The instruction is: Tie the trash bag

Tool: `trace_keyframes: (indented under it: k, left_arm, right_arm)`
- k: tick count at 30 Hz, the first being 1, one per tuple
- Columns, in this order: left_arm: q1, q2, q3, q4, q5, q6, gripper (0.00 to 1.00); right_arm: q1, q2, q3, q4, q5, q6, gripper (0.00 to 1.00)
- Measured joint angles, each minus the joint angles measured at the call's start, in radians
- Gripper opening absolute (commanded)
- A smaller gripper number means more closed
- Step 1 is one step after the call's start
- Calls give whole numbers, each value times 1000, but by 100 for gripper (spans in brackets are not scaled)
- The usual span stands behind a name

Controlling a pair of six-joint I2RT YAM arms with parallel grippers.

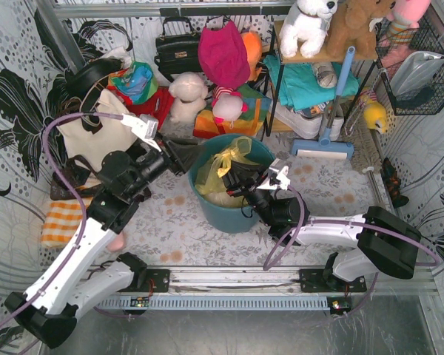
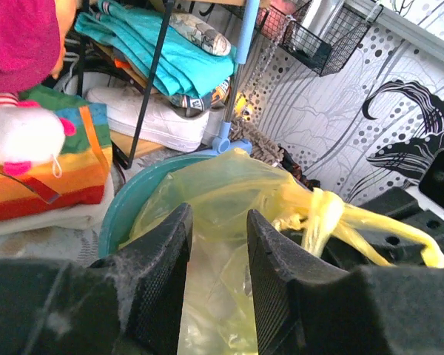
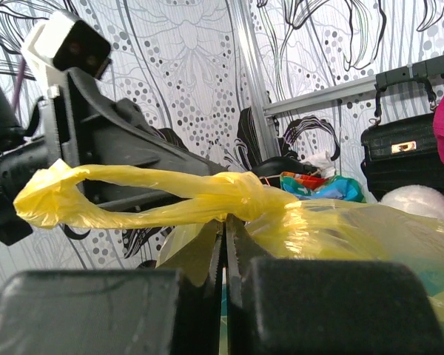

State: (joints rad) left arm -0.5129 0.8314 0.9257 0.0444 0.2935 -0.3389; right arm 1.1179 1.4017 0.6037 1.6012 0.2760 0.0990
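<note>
In the bin, trash bag, right end effector pinching it

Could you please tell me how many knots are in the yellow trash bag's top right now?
1: a knot at the top of the trash bag, just above the right gripper, which is shut on the plastic. Folds may hide another.

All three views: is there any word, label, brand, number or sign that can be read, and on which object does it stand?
No text can be read in any view.
black handbag, gold plate on its front: too small and blurred to read.
trash bag: plain yellow plastic, no print visible.
teal bin: no label visible on the side that shows.
</note>
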Motion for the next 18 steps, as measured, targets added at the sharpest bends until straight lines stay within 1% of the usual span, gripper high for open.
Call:
trace_keyframes:
  k: [3, 7, 11, 18]
  left_arm:
    - [5, 48, 0, 30, -3, -47, 47]
    - [5, 107, -19, 62, 55, -104, 48]
    - [5, 109, -68, 142, 131, -177, 48]
    - [10, 100, -156, 274, 191, -275, 48]
  right_arm:
    - [0, 0, 0, 0, 0, -11, 0]
    - [0, 0, 0, 0, 0, -12, 0]
    - [0, 0, 0, 0, 0, -14, 0]
    - [0, 0, 0, 1, 5, -14, 0]
